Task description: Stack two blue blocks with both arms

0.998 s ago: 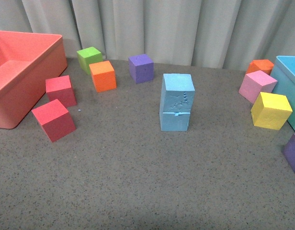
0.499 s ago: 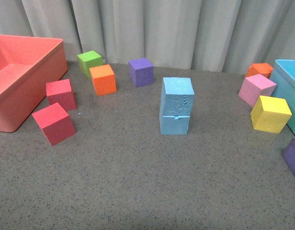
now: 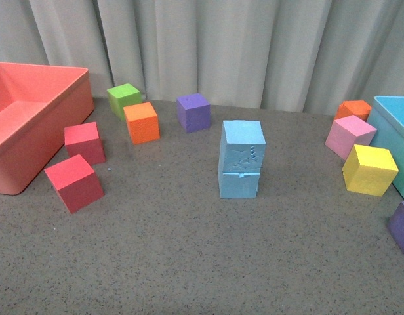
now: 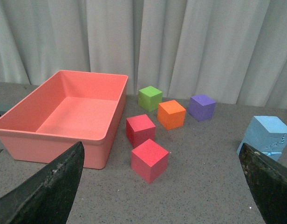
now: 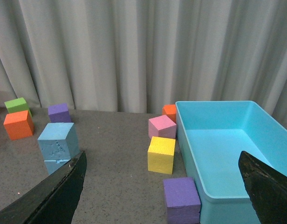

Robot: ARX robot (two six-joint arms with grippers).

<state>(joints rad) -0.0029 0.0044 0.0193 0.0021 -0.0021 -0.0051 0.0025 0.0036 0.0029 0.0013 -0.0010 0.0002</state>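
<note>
The two light blue blocks stand stacked in the middle of the table. The upper one (image 3: 242, 147) has embossed relief on its front face; the lower one (image 3: 239, 183) has a small notch at its top edge. The stack also shows in the left wrist view (image 4: 267, 136) and in the right wrist view (image 5: 58, 143). Neither arm shows in the front view. My left gripper (image 4: 164, 186) is open and empty, well away from the stack. My right gripper (image 5: 164, 186) is open and empty, also away from it.
A salmon bin (image 3: 31, 125) stands at the left and a turquoise bin (image 3: 399, 125) at the right. Two red cubes (image 3: 73, 182), an orange cube (image 3: 141, 122), a green cube (image 3: 124, 99) and a purple cube (image 3: 193, 111) lie left of the stack; pink (image 3: 349, 136), yellow (image 3: 369, 170), orange and purple cubes lie right.
The whole front view has shifted slightly, so everything sits a little lower in the picture. The stack and the other cubes keep their places on the table.
</note>
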